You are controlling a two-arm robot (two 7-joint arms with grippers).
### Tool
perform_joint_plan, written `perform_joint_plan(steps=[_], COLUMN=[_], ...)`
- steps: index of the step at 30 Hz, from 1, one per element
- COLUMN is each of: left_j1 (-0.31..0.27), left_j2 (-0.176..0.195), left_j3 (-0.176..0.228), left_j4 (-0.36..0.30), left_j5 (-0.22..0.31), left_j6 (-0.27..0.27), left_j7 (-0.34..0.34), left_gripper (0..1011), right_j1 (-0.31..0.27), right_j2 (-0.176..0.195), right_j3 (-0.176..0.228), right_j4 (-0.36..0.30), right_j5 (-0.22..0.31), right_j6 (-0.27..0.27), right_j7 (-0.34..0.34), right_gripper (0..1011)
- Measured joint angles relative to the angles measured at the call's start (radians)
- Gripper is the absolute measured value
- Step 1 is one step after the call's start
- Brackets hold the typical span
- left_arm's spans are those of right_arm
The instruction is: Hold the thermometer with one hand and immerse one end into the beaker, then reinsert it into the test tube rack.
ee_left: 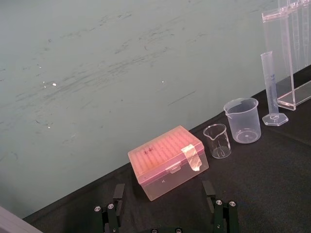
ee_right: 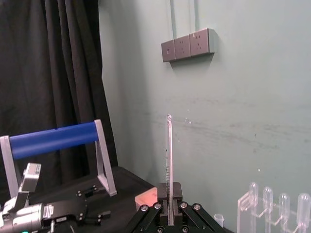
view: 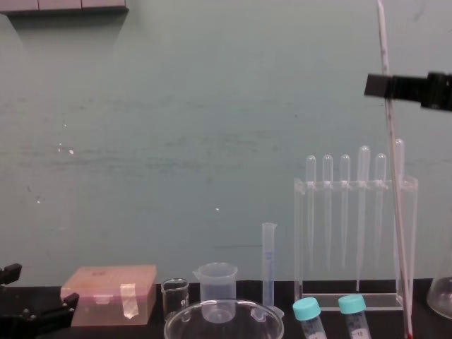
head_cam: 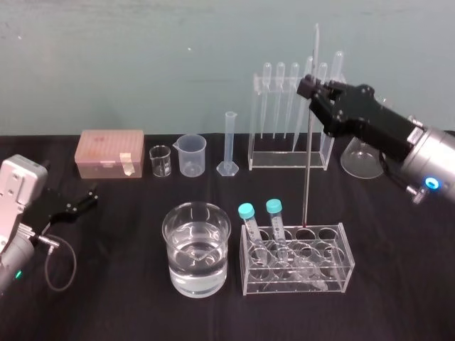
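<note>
While the black right end effector point(head_cam: 311, 89) pinches the long thin glass thermometer point(head_cam: 306, 170) upright over the low clear acrylic rack point(head_cam: 334, 275), the left end effector point(head_cam: 91, 199) lies spread.

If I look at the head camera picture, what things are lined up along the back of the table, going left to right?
pink box → tiny glass beaker → small plastic beaker → measuring cylinder → tall pipette rack
</note>
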Motion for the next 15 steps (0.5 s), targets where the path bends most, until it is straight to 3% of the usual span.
perform_joint_plan(steps=[15], left_j1=[0.0], left_j2=[0.0], left_j3=[0.0], left_j4=[0.0], left_j5=[0.0], left_j6=[0.0], left_j7=[0.0], left_gripper=[1008], right_j1=[-0.015], right_j2=[-0.046], right_j3=[-0.009], right_j4=[0.061], right_j5=[-0.055], right_j6=[-0.043], right_j7=[0.038], right_gripper=[56])
